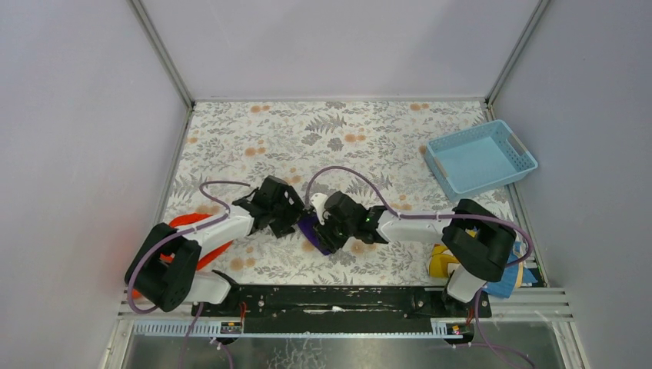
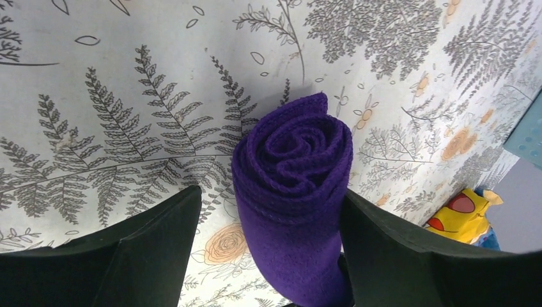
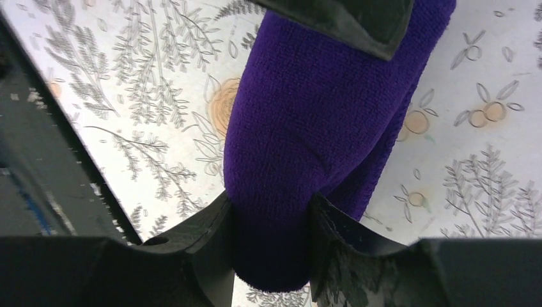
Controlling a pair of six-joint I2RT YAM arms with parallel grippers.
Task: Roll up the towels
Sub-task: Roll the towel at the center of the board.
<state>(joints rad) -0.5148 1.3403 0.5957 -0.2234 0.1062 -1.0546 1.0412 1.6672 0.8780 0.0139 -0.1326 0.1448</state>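
Note:
The purple towel (image 1: 316, 232) is a tight roll lying on the flower-print table between both grippers. In the left wrist view its spiral end (image 2: 294, 160) faces the camera. My left gripper (image 2: 270, 196) straddles it open: the right finger touches the roll and the left finger stands off with a gap. My right gripper (image 3: 271, 214) is shut on the other end of the purple towel (image 3: 307, 121), with both fingers pressing into the cloth. The orange-red towel (image 1: 184, 221) lies at the left, mostly hidden under my left arm.
A light blue basket (image 1: 480, 157) sits at the far right. A yellow-and-blue printed cloth (image 1: 440, 261) lies by the right arm's base and also shows in the left wrist view (image 2: 463, 214). Grey walls close in three sides. A black rail (image 1: 330, 296) runs along the near edge.

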